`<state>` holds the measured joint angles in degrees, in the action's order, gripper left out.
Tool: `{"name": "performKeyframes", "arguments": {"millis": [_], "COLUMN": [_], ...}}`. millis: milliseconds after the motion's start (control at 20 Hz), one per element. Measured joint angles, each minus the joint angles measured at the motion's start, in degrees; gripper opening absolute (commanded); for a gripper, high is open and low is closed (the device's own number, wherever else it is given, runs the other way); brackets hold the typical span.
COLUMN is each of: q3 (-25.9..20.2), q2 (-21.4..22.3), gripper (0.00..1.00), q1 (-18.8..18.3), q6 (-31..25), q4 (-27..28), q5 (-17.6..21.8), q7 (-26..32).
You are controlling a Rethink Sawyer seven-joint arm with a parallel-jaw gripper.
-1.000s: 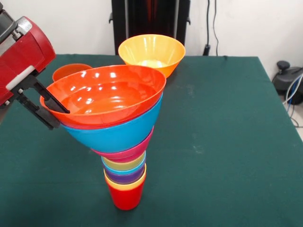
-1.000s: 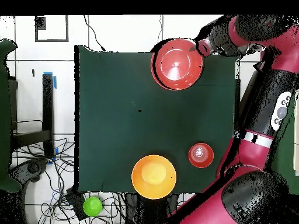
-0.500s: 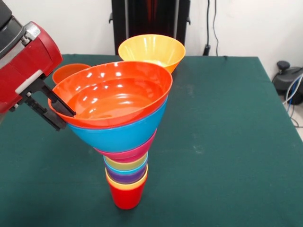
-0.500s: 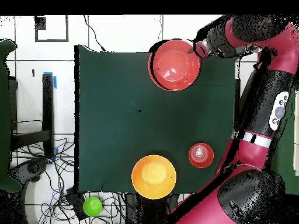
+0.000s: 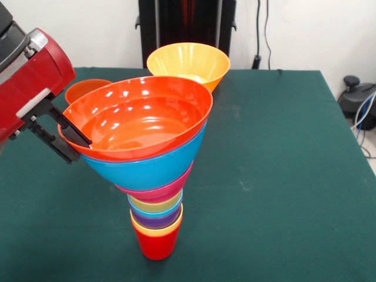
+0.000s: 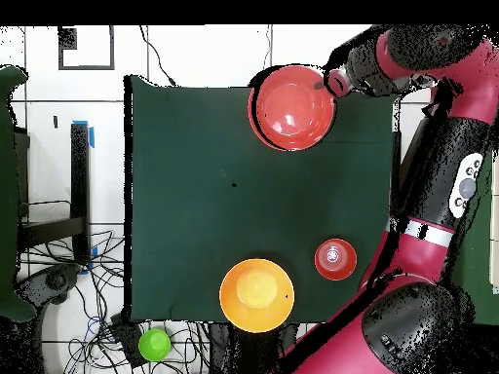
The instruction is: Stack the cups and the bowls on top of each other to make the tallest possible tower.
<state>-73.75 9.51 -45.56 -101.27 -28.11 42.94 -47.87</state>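
Note:
The tower stands near the front of the table: a red cup (image 5: 155, 245) at the base, then yellow-orange, purple (image 5: 156, 221), blue and pale yellow cups, a magenta-pink bowl (image 5: 160, 189), a large blue bowl (image 5: 147, 167) and a wide orange bowl (image 5: 141, 120) on top. The bowls lean toward the left. My gripper (image 5: 75, 148) is at the left, shut on the wide orange bowl's rim, with one finger inside and one outside. From above, the orange bowl (image 6: 292, 107) hides the stack, and the gripper (image 6: 326, 83) sits at its right edge.
A large yellow-orange bowl (image 5: 188, 64) stands at the back of the green table (image 5: 282, 176), also seen from above as the yellow-orange bowl (image 6: 256, 294). A small orange bowl (image 5: 82, 89) sits behind the tower at the left. A green bowl (image 6: 154, 344) lies off the table.
The gripper first carried the orange bowl's rim to the right and down, tilting the top bowls. In the last half second it eased slightly back to the left.

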Motion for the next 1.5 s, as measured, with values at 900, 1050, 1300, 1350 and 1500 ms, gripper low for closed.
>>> {"name": "performKeyframes", "arguments": {"millis": [900,1050,1300,1350,1500], "q3": [1.68,2.30,3.24,3.35,3.53], "q2": [0.03,0.02,0.03,0.03,0.03], "gripper": [1.00,1.00,1.00,1.00,1.00], "q1": [0.60,0.74,0.90,0.92,0.95], "q6": [0.01,0.02,0.02,0.02,0.02], "q4": [-0.02,-0.02,-0.02,-0.02,-0.02], "q5": [-0.94,-1.26,-1.99,-2.04,-2.14], "q7": [0.00,0.00,0.00,0.00,0.00]}}
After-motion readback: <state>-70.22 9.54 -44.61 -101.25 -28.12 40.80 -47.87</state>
